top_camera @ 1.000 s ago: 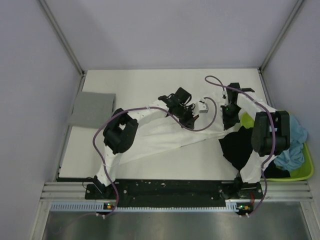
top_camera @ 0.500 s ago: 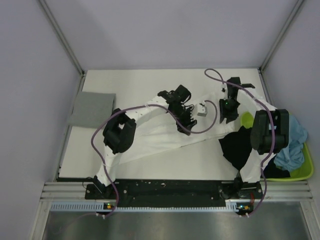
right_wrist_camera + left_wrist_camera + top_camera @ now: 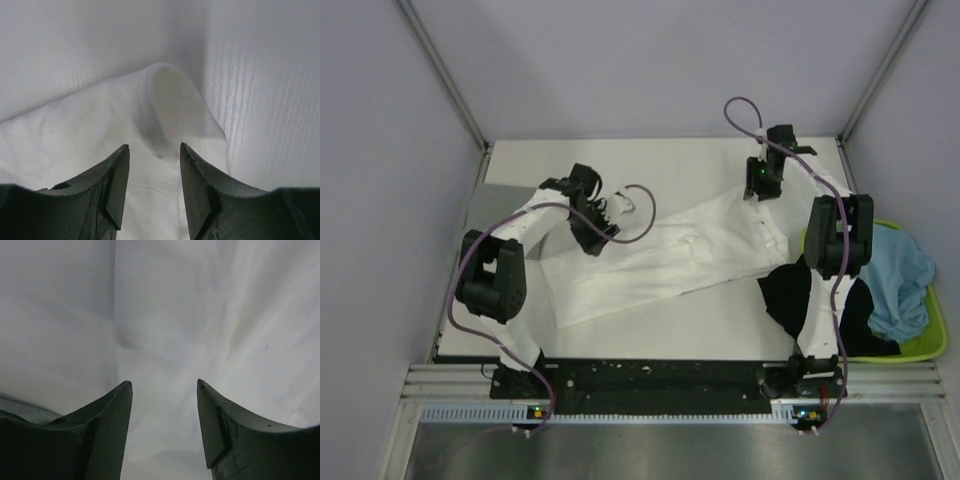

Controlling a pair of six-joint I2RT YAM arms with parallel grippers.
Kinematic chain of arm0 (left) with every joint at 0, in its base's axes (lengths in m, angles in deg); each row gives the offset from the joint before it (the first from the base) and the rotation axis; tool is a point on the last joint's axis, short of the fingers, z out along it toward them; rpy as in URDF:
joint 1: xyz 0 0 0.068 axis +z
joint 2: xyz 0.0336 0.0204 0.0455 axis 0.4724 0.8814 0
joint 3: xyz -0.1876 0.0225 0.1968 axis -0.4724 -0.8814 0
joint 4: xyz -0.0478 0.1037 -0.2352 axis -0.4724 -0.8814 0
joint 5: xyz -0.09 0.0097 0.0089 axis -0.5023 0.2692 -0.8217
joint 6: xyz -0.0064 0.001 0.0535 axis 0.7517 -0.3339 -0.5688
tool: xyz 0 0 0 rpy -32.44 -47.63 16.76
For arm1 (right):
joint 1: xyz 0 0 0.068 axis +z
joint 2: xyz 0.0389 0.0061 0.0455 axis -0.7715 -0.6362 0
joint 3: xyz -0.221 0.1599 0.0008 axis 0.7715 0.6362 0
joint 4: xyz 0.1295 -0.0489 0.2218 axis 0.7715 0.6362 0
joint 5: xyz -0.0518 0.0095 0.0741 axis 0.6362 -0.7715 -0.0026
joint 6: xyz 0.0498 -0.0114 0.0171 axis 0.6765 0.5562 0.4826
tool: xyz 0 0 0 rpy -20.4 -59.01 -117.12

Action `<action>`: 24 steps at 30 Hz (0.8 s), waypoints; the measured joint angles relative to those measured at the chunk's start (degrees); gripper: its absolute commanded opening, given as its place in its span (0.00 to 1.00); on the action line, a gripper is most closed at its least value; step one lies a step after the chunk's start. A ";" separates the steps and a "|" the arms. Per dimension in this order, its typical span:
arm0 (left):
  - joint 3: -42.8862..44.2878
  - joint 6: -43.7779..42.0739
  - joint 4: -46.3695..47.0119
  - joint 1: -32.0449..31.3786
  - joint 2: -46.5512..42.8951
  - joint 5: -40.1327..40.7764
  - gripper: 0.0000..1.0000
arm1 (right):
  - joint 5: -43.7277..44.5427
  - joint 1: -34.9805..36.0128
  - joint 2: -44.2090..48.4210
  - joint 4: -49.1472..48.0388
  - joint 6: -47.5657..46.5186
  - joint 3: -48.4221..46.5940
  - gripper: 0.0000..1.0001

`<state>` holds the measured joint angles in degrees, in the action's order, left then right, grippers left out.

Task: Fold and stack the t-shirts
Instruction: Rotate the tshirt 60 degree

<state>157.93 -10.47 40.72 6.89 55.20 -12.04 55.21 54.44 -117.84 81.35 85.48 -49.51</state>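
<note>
Top external and wrist views: left claw (image 3: 164, 385) and right claw (image 3: 155, 146), jaws apart, should pinch opposite ends of the white t-shirt (image 3: 660, 265) evenly.

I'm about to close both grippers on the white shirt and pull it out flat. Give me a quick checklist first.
1. Left gripper jaws open and empty: ok.
2. Right gripper jaws open and empty: ok.
3. Right jaws lined up with the hemmed opening of the white t-shirt: ok.
4. Left jaws over a shirt edge: cannot tell; its wrist view shows mostly white cloth.
5. White t-shirt free of the black t-shirt: cannot tell; the two meet at the right end.
6. White t-shirt lying flat: not ok, it is creased along its length.
</note>
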 measured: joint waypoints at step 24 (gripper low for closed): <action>-28.17 -4.85 4.00 8.61 -11.91 12.44 0.00 | -8.61 -0.74 -12.15 -6.91 3.63 -6.58 0.00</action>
<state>129.76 -15.32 44.72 15.50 43.29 0.39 46.60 53.69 -129.99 74.45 89.11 -56.09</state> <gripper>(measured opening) 0.012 0.018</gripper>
